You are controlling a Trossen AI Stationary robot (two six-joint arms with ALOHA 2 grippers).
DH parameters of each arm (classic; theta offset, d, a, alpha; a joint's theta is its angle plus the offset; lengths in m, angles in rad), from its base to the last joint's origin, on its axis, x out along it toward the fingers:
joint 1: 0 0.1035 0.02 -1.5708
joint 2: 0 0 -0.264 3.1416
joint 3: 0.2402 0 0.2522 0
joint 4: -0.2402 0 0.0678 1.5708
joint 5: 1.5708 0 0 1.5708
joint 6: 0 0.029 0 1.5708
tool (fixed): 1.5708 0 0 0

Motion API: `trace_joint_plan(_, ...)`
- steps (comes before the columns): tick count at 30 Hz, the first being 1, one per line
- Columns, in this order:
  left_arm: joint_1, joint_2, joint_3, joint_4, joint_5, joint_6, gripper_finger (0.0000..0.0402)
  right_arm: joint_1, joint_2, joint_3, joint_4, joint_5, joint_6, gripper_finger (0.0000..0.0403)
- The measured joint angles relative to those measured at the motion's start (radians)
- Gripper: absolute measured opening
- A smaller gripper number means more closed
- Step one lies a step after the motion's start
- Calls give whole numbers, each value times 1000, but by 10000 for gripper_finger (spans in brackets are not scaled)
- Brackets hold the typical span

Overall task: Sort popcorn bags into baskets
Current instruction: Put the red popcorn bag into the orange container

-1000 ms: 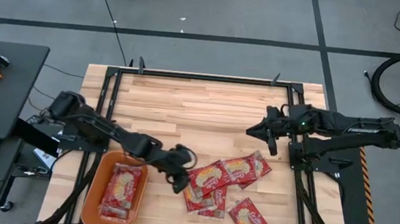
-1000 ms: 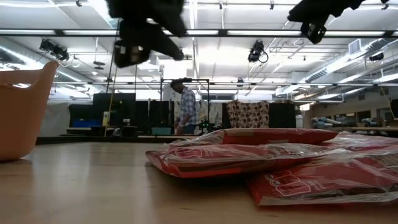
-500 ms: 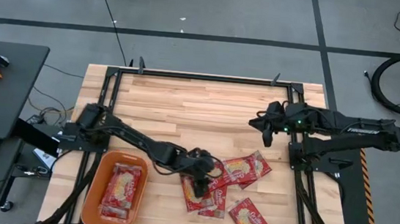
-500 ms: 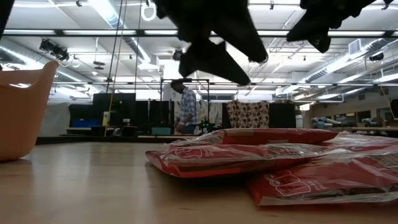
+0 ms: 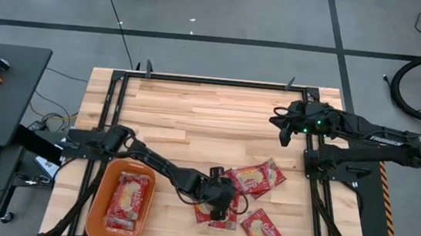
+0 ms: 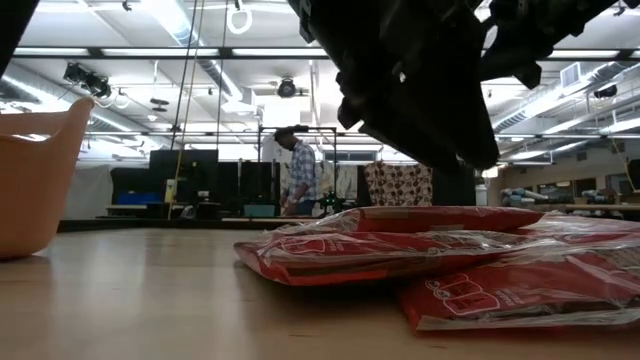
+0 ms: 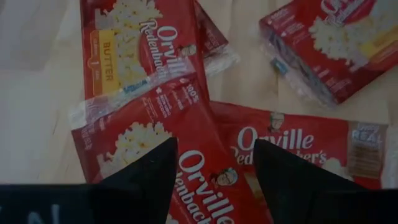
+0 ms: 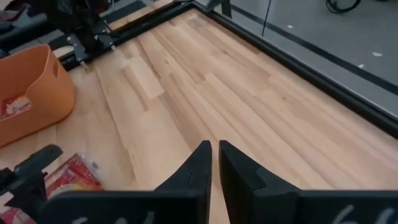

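Over the popcorn bags point(image 7: 205, 168), left gripper point(image 7: 214, 168) spread wide, holding nothing.

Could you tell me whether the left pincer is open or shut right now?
Open: the left pincer shows a wide gap between its fingers, above a popcorn bag.

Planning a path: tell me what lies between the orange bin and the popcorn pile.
High view: bare wood between the orange bin and the popcorn pile, crossed overhead by the left arm, whose open left pincer hovers over the pile.

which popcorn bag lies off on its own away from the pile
The popcorn bag nearest the table's front edge, right of the pile, lies apart; the others overlap under the left gripper. More sit in the orange basket.
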Motion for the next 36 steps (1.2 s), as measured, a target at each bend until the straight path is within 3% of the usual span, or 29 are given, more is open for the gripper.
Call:
trace_joint_plan(7,-11,16,1,-21,-28,-10,215,-20,-34,0,0,-8,-1,31)
trace_joint_plan(17,-9,74,1,-32,19,-64,207,-23,-51,0,7,-40,3,28)
trace_joint_plan(21,-9,74,1,-53,30,-85,164,-23,-50,0,9,-58,17,26)
trace_joint_plan(29,-3,60,15,-153,51,-105,25,-23,-54,0,47,-61,26,26)
trace_joint_plan(36,40,-19,92,-388,124,-100,14,-23,-62,0,99,-62,36,26)
